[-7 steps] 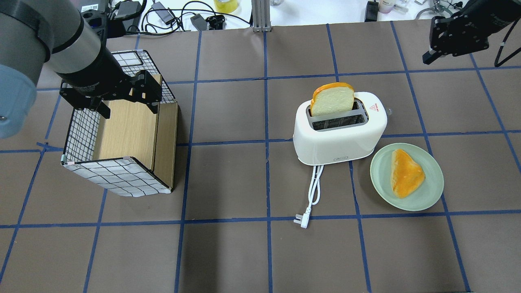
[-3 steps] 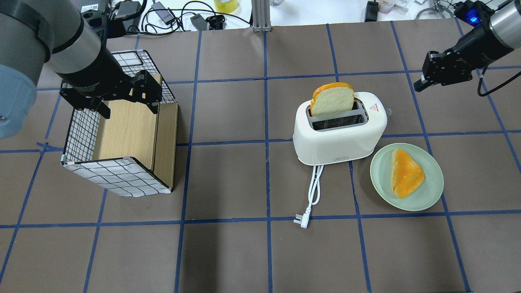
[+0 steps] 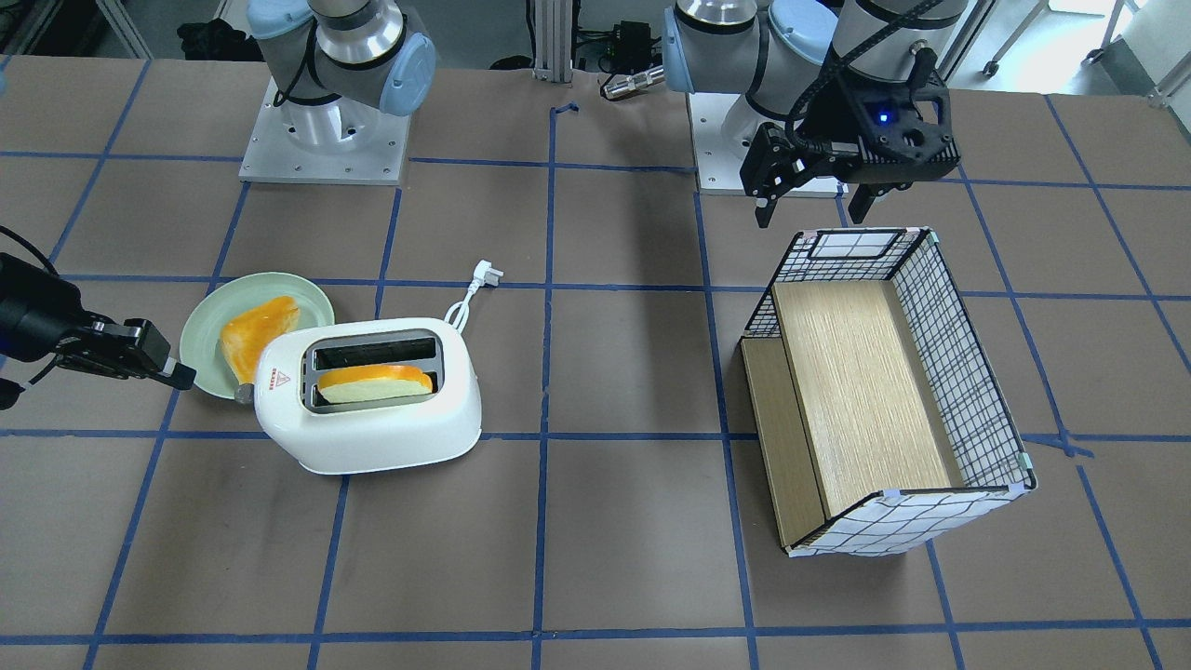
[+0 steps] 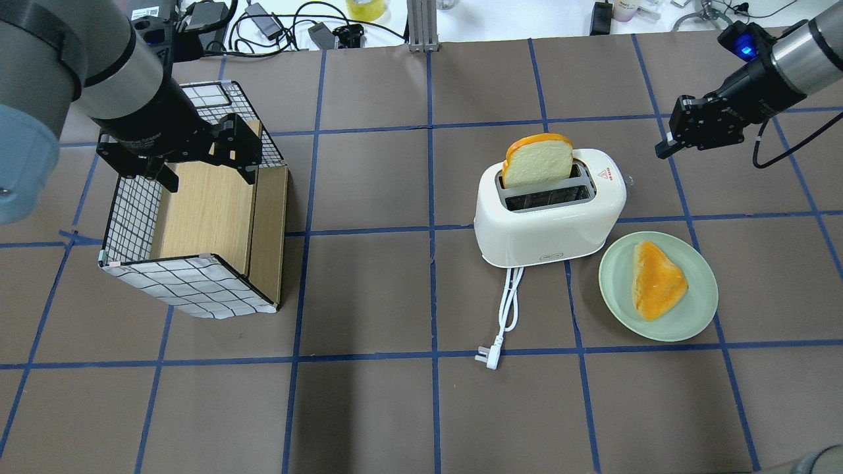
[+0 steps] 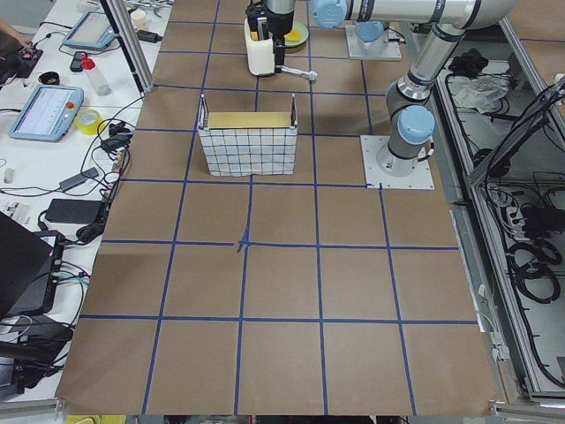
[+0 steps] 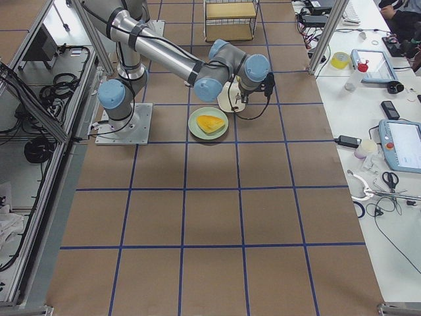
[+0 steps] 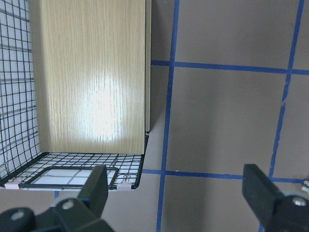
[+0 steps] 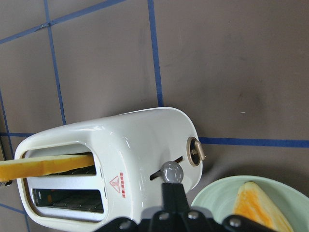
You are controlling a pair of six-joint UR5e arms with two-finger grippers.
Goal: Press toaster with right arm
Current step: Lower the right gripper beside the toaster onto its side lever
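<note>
Since the earlier frames the right pincer (image 4: 664, 149) has swung in from the counter's far right corner, come lower and turned toward the toaster's end. Its fingers are pressed together and hold nothing. In the right wrist view the grey lever knob (image 8: 172, 171) sits just ahead of the tips, not yet touched. The toaster (image 4: 546, 217) stands mid-counter, to the robot's left of this pincer and a little nearer the robot. Its long axis runs roughly left to right, with the lever end facing the pincer, so I judge the press to be a short advance, then downward. The left pincer (image 3: 809, 200) hangs spread and empty over the wire basket (image 4: 197, 283), well apart. Red lettering beside the red triangle (image 8: 115, 182) is too small to read.
</note>
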